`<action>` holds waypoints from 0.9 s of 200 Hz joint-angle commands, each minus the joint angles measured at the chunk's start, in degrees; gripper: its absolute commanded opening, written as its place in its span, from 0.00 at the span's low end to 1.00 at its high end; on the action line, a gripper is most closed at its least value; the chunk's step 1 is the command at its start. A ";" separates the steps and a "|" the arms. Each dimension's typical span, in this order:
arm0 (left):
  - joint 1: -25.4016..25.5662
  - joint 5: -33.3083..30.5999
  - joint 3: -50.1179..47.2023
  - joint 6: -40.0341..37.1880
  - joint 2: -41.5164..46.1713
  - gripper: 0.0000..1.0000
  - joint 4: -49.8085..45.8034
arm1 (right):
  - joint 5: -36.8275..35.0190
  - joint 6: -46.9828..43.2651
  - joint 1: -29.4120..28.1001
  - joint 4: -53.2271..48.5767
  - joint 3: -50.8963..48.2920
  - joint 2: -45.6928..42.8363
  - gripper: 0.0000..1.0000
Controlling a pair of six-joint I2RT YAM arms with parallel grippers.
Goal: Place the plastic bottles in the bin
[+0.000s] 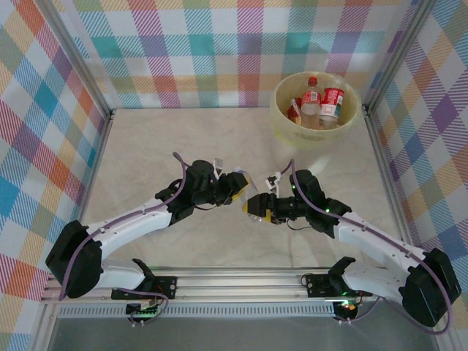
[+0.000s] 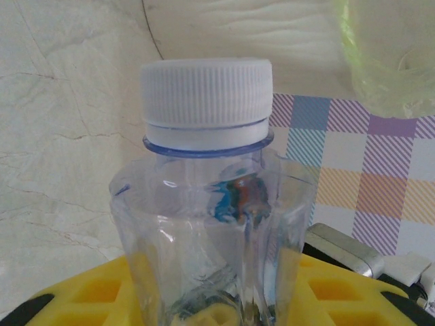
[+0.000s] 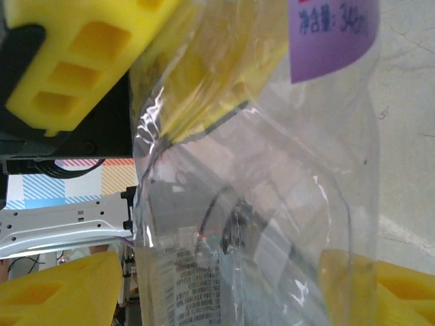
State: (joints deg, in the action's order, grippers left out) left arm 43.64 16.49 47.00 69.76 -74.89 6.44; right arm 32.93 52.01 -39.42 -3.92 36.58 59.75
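A clear plastic bottle [image 1: 248, 199] with a white cap [image 2: 206, 95] hangs between both grippers above the middle of the table. My left gripper [image 1: 238, 189] is shut on its body, which is squeezed between the yellow fingers [image 2: 88, 293]. In the right wrist view the same plastic bottle [image 3: 272, 204], with a purple label [image 3: 333, 34], stands between my right gripper's yellow fingers [image 3: 47, 292]. The right gripper [image 1: 254, 208] reaches in from the right, its jaws around the bottle with a thin gap on one side. The pale yellow bin [image 1: 291, 135] stands far right and holds three bottles [image 1: 330, 102].
Checked cloth walls on metal posts close in the table on the left, back and right. The bin's pale wall [image 2: 387, 54] shows at the top right of the left wrist view. Bare marble-look tabletop [image 1: 146, 146] lies to the left and behind the grippers.
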 commanded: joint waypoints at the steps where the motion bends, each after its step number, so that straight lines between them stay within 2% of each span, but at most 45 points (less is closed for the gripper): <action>1: 1.05 1.17 1.59 0.47 -0.50 0.41 2.53 | -1.60 -0.72 -0.29 0.69 1.57 -0.47 0.73; 52: 1.49 1.88 2.35 0.52 -0.87 0.42 2.35 | -2.92 -0.98 -0.39 -0.02 0.44 -2.09 0.59; 94: 1.49 1.01 1.69 0.23 1.43 0.46 2.44 | -3.80 -2.68 -0.40 -2.59 0.17 -5.20 0.55; 107: 1.52 1.38 2.12 -0.27 2.15 0.55 2.61 | -4.22 -2.97 -0.40 -3.49 0.07 -6.05 0.54; 131: 1.53 2.23 3.43 -1.37 3.29 0.85 2.52 | -5.97 -3.56 -0.39 -6.23 0.17 -7.59 0.53; 145: 1.54 2.11 4.65 -3.14 4.90 0.96 -0.26 | -8.15 -3.84 -0.40 -8.18 0.12 -9.11 0.53; 152: 1.59 1.63 5.31 -4.61 5.99 1.00 -2.69 | -9.29 -4.05 -0.38 -9.37 0.20 -9.86 0.53; 180: 1.45 -1.14 7.61 -10.86 10.91 1.00 -11.93 | -14.35 -6.21 -0.31 -16.44 2.23 -12.66 0.53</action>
State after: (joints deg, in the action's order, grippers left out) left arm 44.86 17.39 51.42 65.45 -69.12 2.02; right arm 23.88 48.88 -39.46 -13.34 36.53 49.19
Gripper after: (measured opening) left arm 0.999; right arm 0.532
